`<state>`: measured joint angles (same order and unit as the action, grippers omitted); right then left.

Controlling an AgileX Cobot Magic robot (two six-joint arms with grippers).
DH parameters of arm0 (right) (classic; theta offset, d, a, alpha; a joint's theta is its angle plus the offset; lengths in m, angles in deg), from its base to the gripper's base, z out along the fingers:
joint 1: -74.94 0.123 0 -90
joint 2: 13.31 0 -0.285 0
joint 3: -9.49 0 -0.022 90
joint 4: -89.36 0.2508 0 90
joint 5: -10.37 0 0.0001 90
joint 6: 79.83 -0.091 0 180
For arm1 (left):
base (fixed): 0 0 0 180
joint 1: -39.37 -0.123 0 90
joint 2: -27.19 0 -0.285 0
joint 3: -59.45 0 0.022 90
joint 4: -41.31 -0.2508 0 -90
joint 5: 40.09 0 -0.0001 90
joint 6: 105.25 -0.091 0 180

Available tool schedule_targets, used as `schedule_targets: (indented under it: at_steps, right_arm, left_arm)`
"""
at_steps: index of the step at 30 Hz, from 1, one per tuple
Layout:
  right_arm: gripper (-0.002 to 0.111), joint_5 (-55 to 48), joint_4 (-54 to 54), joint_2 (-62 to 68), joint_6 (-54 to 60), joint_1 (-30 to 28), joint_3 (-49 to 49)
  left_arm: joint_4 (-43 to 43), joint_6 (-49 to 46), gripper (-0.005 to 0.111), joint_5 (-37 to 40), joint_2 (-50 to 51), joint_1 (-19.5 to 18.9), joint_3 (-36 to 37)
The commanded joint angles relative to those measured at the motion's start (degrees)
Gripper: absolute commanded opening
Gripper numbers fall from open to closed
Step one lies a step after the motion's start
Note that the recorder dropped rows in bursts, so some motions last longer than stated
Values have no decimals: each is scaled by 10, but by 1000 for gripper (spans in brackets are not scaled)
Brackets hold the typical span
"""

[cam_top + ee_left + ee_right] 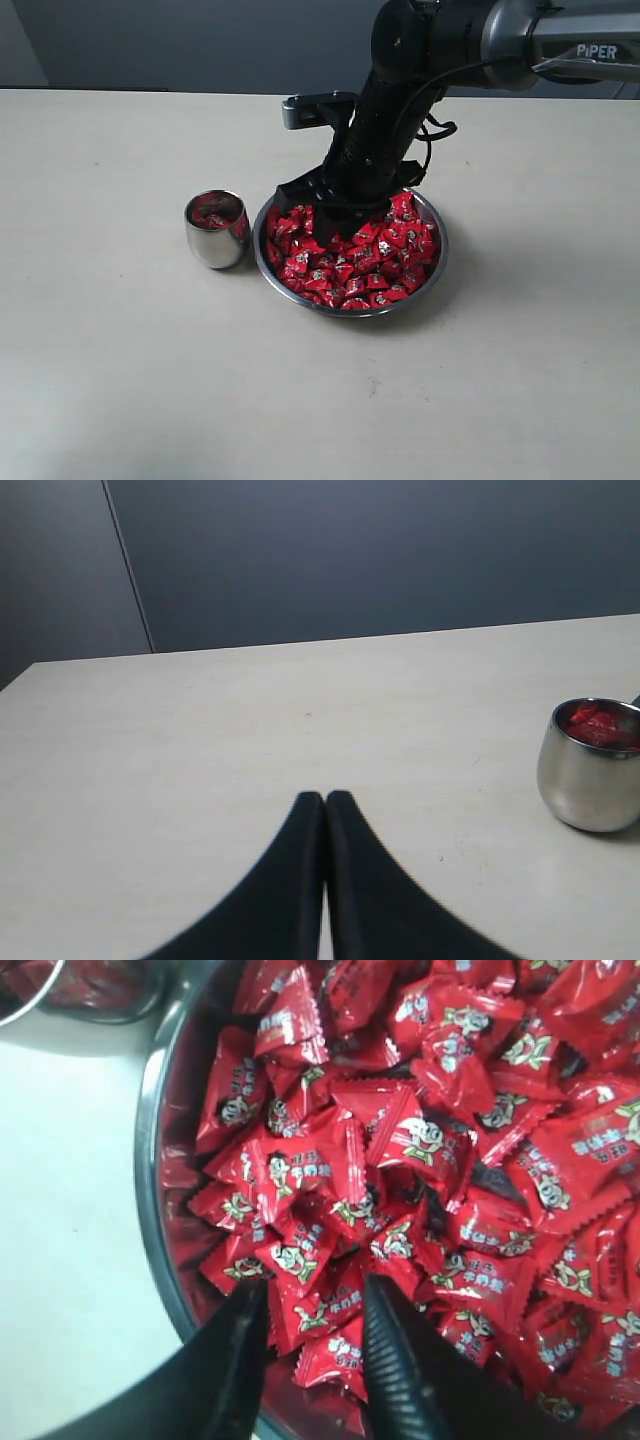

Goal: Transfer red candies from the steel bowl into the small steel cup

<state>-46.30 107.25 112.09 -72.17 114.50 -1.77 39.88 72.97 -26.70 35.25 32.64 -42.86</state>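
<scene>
The steel bowl (436, 262) sits mid-table, heaped with red candies (362, 262). My right gripper (326, 226) hovers above the left part of the pile. In the right wrist view the gripper (315, 1290) is open just above the bowl, its fingers over a couple of red candies (322, 1305) that lie in the heap. The small steel cup (217, 232) stands upright just left of the bowl and holds a few red candies (598, 726). My left gripper (325, 798) is shut on nothing, over bare table, apart from the cup (592, 772). It is out of the exterior view.
The pale table (120, 380) stretches around the bowl and cup. A dark wall (380, 560) runs behind the table's far edge. The right arm (400, 90) slants down from the upper right over the back of the bowl.
</scene>
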Motion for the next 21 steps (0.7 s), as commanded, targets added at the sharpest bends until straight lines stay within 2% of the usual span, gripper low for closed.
schedule_targets:
  at_steps: [1,17,21]
  right_arm:
    - [32,17,3,-1,3,-2,3]
    - [33,18,61,29,33,-2,3]
    - [43,38,73,30,33,-2,2]
  left_arm:
    - [-1,1,0,-1,-3,-1,-5]
    - [-1,1,0,-1,-3,-1,-5]
    - [-1,1,0,-1,-3,-1,-5]
